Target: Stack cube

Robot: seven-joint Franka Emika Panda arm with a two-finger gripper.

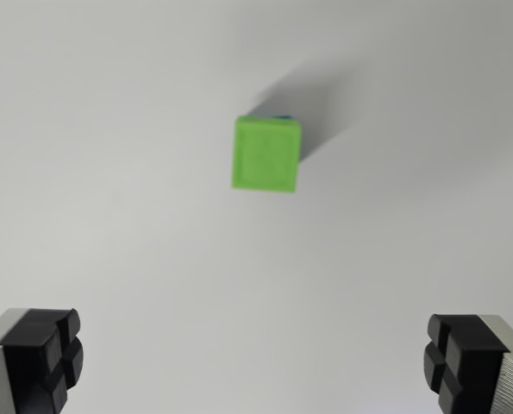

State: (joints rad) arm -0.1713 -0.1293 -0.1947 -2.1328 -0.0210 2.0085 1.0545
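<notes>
Gripper (256, 362) spread wide, empty, clear of surface (109, 216). Green cube (267, 154) lies ahead, up-frame, roughly centred between jaws. Blue sliver peeks behind its top edge. You likely need no sideways correction.

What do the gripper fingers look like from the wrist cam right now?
The gripper shows two fingers: black blocky pads with cross-shaped grooves, mounted on grey metal bodies. The one at the wrist view's right has fine ribbing on its outer side. No cables or markings visible.
</notes>
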